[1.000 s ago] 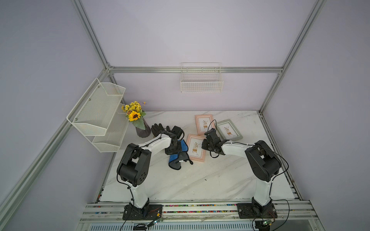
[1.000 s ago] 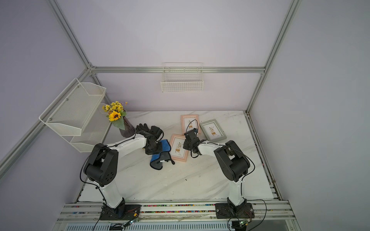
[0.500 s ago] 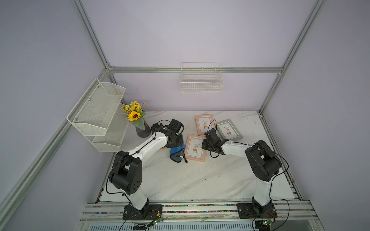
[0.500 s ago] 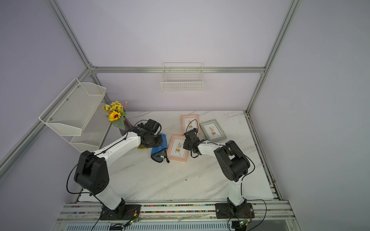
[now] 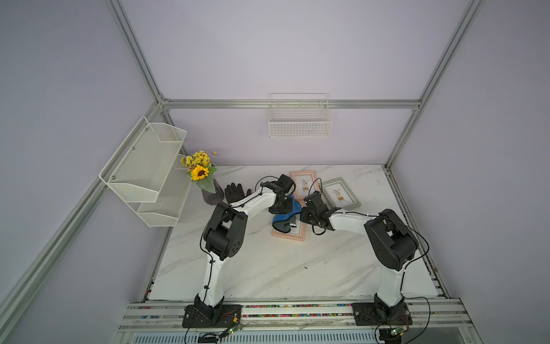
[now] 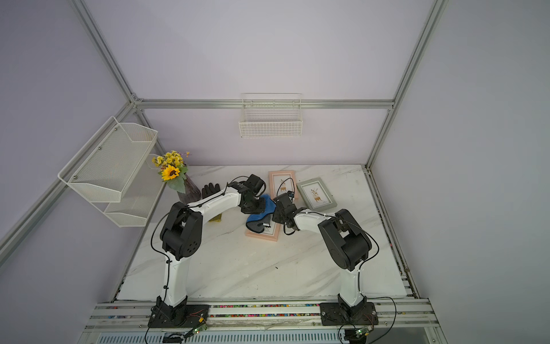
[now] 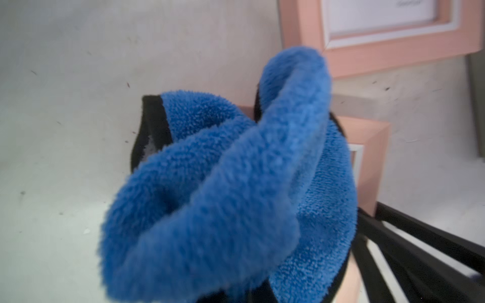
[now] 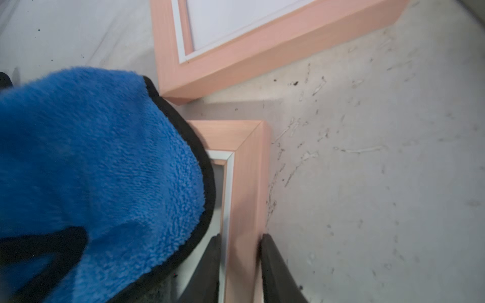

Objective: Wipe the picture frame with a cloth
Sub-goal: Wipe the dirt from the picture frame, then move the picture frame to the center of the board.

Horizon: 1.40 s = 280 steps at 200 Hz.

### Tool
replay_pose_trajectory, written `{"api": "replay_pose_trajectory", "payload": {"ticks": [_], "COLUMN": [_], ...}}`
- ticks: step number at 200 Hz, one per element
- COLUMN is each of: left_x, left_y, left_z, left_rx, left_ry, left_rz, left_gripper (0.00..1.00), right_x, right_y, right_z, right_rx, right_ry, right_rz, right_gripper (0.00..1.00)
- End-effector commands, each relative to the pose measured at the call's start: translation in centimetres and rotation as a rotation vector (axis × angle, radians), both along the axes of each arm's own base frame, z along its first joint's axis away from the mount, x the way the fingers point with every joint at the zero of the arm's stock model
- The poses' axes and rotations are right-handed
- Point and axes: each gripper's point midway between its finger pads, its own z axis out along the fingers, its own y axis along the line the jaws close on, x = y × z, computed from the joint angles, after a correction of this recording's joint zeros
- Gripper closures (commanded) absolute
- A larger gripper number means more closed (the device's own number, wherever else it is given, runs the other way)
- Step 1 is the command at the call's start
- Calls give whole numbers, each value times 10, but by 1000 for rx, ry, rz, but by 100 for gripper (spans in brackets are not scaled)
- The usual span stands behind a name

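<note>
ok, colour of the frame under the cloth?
Pale pink frame with a white inner border, clearest in the right wrist view.

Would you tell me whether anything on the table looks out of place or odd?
Nothing looks spilled or broken. The grey frame lies turned at an angle to the far pink frame, and the tabletop next to the near pink frame is flecked with dark specks.

cloth (image 7: 236, 183): blue, fluffy, bunched in thick folds, filling the middle of the view
dark edging (image 7: 154, 120): a strip along the fold at centre left
picture frame (image 7: 372, 162): pink corner showing past the cloth, centre right
second pink frame (image 7: 367, 52): upper right, flat on the counter
counter (image 7: 65, 131): pale and speckled, across the left
black bars (image 7: 420, 249): lower right, blurred
</note>
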Motion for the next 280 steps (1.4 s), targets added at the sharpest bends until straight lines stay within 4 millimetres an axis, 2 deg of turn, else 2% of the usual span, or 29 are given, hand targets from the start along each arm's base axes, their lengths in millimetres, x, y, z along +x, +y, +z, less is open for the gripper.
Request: {"api": "replay_pose_trajectory", "payload": {"ticks": [1, 28, 51, 81, 110, 125, 145, 156, 172, 200, 214, 219, 242, 280], "left_x": [-16, -47, -69, -89, -118, -136, -158, -164, -163, -148, -139, -137, -126, -114], "left_y": [-3, -12, -7, 9, 13, 27, 57, 76, 103, 152, 165, 169, 173, 158], "left_z": [-2, -21, -27, -13, -1, -4, -8, 0, 23, 71, 83, 96, 113, 110], "left_rx": [21, 45, 70, 78, 42, 67, 141, 189, 241, 250, 237, 215, 183, 75], "left_ry": [34, 96, 130, 125, 150, 184, 214, 194, 130, -2, -42, -82, -152, -181], "left_rz": [-46, -102, -120, -115, -151, -143, -105, -68, 3, 199, 259, 277, 315, 297], "left_gripper": [100, 100, 100, 100, 100, 100, 100, 100, 100, 100, 100, 100, 100, 100], "right_x": [-28, -26, -24, -24, -22, -21, -21, -21, -22, -22, -22, -21, -20, -19], "right_y": [-19, -19, -20, -21, -22, -23, -24, -24, -23, -23, -23, -22, -20, -9], "right_z": [-36, -36, -36, -36, -38, -36, -34, -35, -36, -36, -36, -35, -31, -29], "right_rx": [-94, -95, -99, -104, -107, -108, -107, -106, -106, -102, -99, -96, -93, -81], "right_ry": [137, 138, 139, 142, 146, 141, 137, 139, 141, 141, 139, 136, 127, 123], "right_rz": [-1, -4, -9, -13, -18, -20, -21, -19, -17, -18, -17, -18, -8, 20], "right_gripper": [73, 73, 72, 72, 73, 73, 72, 72, 72, 72, 72, 72, 72, 72]}}
